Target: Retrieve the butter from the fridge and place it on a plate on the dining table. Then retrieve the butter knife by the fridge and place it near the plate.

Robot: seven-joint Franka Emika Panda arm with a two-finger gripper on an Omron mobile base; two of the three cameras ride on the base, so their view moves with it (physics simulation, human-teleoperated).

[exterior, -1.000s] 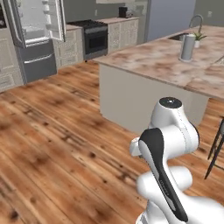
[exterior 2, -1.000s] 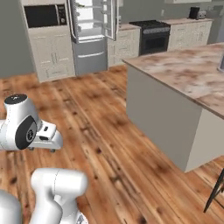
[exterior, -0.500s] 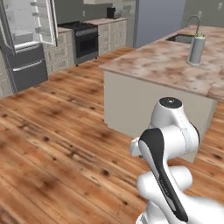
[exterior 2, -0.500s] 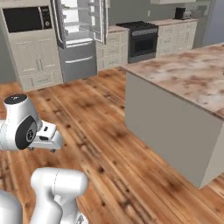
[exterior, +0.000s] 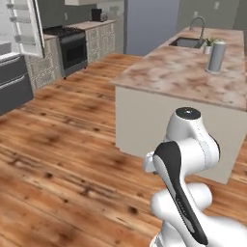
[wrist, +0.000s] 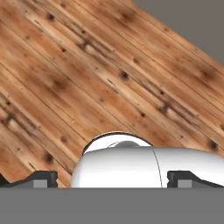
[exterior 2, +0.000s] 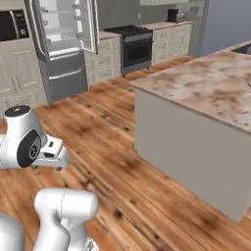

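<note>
The fridge point(exterior 2: 62, 45) stands across the wooden floor with both doors swung open and its white shelves showing. In the left base view only one fridge point(exterior: 14, 72) door and the dark drawers show at the left edge. The butter, the plate, the dining table and the butter knife are out of view. My arm is folded low over the base. In the hand view my gripper point(wrist: 114, 180) points down at the floor planks, open, its two dark fingertips point(wrist: 41, 179) wide apart with nothing between them.
A marbled island counter point(exterior: 178, 72) on a pale solid base stands close ahead on the right, with a sink point(exterior: 189, 42) and a grey canister point(exterior: 216, 57). A black stove point(exterior 2: 135, 46) and cream cabinets line the far wall. Open wooden floor point(exterior 2: 108, 132) lies between me and the fridge.
The whole picture has shifted: the base has moved, so the fridge now sits further left and the island looks nearer. The arm keeps its folded pose and the gripper stays open.
</note>
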